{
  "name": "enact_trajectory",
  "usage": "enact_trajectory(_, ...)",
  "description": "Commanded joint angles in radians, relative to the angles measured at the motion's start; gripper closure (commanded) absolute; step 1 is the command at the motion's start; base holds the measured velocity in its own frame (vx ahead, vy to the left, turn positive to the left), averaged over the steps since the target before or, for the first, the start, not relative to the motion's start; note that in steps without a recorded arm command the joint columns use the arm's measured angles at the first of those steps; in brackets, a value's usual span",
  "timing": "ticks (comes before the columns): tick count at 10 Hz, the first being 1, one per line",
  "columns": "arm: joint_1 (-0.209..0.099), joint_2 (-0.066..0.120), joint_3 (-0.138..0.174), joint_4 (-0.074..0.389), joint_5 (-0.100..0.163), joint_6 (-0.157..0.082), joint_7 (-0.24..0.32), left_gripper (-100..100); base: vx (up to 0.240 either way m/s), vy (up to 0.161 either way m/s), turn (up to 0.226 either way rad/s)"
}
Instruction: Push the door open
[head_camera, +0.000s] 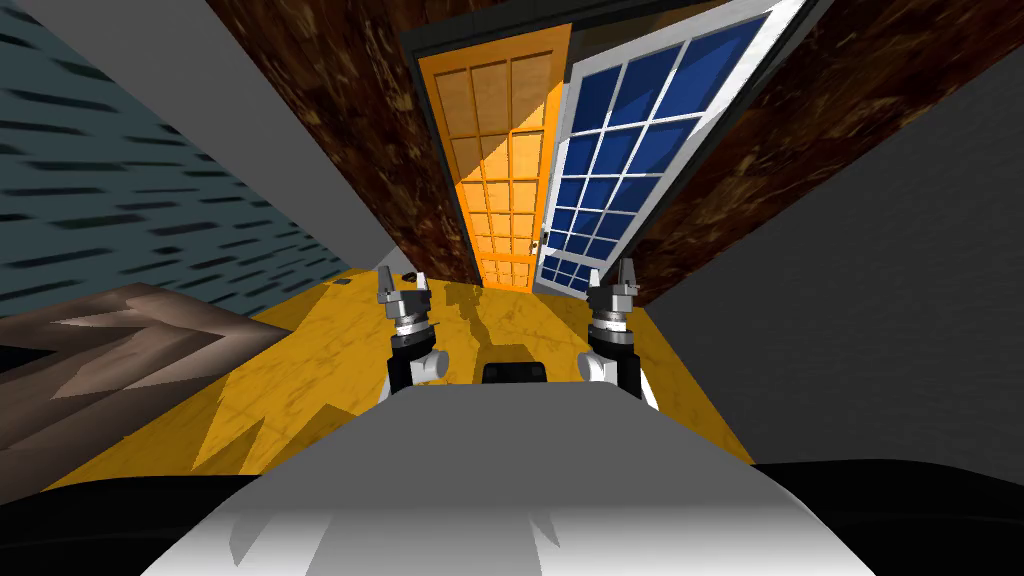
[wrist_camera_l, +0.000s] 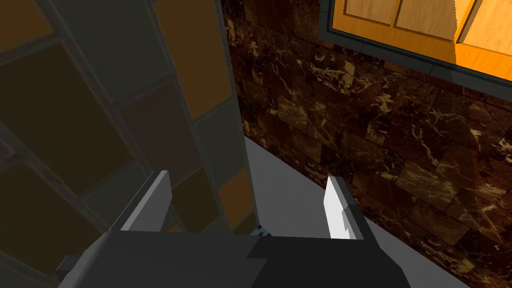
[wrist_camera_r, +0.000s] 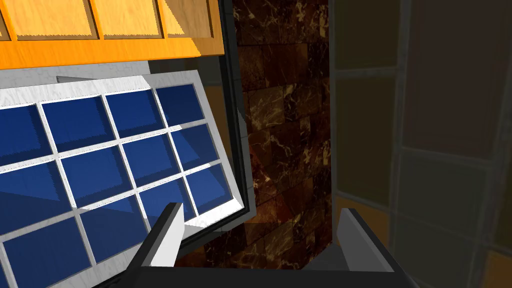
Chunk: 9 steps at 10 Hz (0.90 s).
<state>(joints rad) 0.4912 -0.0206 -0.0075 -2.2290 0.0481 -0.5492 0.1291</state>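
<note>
In the dark marbled wall (head_camera: 330, 110) ahead, the white-framed, blue-paned door (head_camera: 610, 170) stands ajar beside an orange panelled leaf (head_camera: 500, 150), so I'd press the right tool (head_camera: 624, 272), spread and empty like the left tool (head_camera: 402, 277), against its free edge.

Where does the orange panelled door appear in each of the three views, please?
Head view: the orange panelled door stands upper middle, left of the blue-paned door.
Left wrist view: orange panelled door in a dark frame set in the brown marbled wall.
Right wrist view: orange panelled door at the upper left, above the blue-paned door.
Shared landmark: the brown marbled wall beside the doorway.
</note>
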Motion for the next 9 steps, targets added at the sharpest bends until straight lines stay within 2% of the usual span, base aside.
enact_trajectory(1, -0.008, 0.016, 0.002, 0.033, -0.015, -0.010, -0.030, -100, 0.081, -0.041, 0.014)
enact_trajectory(3, -0.016, 0.028, 0.004, 0.060, -0.028, -0.018, -0.054, -100, 0.153, -0.072, 0.019)
enact_trajectory(9, -0.047, 0.067, 0.013, 0.185, -0.087, -0.055, -0.166, -100, 0.160, -0.079, 0.018)
